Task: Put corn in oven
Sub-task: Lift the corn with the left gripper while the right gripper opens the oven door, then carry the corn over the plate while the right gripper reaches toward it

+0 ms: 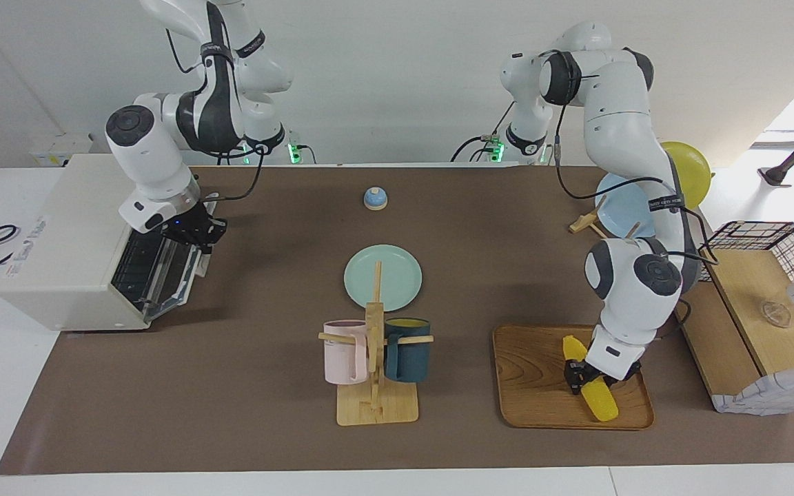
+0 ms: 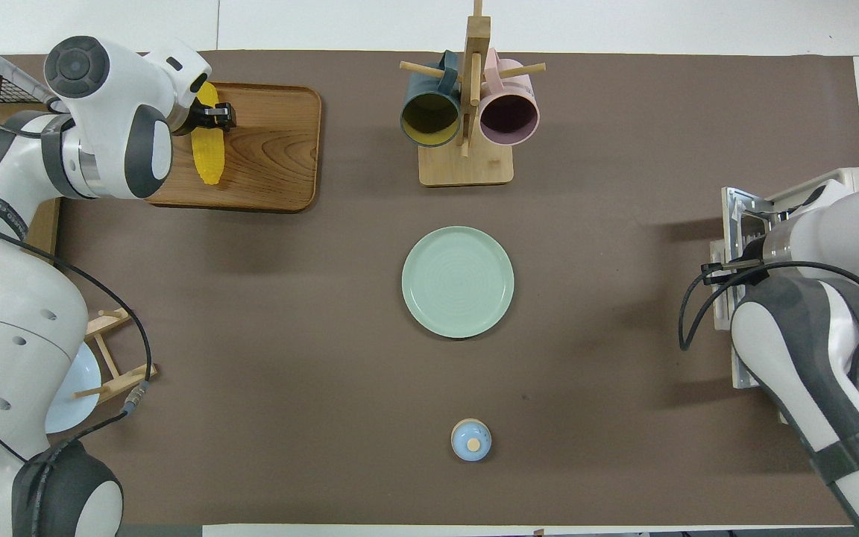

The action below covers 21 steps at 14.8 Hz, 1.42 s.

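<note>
The corn [image 1: 602,406] is a yellow cob lying on a wooden tray [image 1: 535,372] toward the left arm's end of the table. My left gripper [image 1: 593,381] is down on the tray, its fingers [image 1: 574,377] closing around the cob's middle. The overhead view shows the corn [image 2: 209,160] and the left gripper [image 2: 211,116] on the tray [image 2: 280,149] too. The off-white oven [image 1: 73,241] stands at the right arm's end, its glass door [image 1: 156,272] tilted partly open. My right gripper [image 1: 197,233] is at the door's upper edge; the overhead view shows it there too.
A mug rack [image 1: 375,365] with a pink and a dark blue mug stands mid-table, with a green plate [image 1: 400,279] nearer the robots and a small blue knob [image 1: 375,198] nearer still. A wooden box [image 1: 755,324] with a wire basket stands beside the tray.
</note>
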### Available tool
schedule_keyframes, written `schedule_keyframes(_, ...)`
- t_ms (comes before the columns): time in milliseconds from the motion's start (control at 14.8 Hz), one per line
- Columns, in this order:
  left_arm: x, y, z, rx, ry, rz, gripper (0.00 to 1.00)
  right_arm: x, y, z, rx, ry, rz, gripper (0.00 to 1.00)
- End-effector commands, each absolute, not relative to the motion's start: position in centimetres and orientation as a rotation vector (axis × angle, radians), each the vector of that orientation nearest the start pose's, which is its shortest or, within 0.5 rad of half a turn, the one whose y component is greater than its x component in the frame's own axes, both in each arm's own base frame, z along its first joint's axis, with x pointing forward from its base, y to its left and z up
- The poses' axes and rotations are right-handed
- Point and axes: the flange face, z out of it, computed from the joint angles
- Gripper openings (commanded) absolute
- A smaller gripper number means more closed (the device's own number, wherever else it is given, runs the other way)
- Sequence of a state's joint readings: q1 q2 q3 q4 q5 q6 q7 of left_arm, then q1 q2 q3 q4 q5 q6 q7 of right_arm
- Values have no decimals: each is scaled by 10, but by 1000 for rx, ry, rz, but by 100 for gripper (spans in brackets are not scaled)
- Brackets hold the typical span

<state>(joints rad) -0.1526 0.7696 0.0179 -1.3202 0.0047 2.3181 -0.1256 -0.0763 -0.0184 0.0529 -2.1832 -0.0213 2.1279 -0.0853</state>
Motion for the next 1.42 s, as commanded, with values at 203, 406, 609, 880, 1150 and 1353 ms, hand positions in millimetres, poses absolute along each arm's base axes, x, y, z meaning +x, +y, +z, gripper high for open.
schedule_keyframes(203, 750, -115, 338, -3169, 10, -304, 0, 532, 4, 356, -3185, -55, -28, 0)
schedule_keyframes(406, 723, -128, 386, -3200, -54, -206, 0, 517, 6, 339, -3181, -63, -64, 0)
schedule_keyframes(609, 666, -159, 422, -3206, -145, -126, 0, 515, 7, 327, -3179, -60, -57, 0)
schedule_keyframes(880, 580, -232, 416, -3190, -184, -3, 0, 515, 6, 326, -3179, -50, -55, 0)
schedule_keyframes(1150, 491, -337, 399, -3209, -202, -34, 0, 527, 24, 335, -3161, -63, -93, 0)
schedule_keyframes(1353, 460, -380, 398, -3255, -177, -113, 0, 538, 41, 348, -3122, -8, -85, 0)
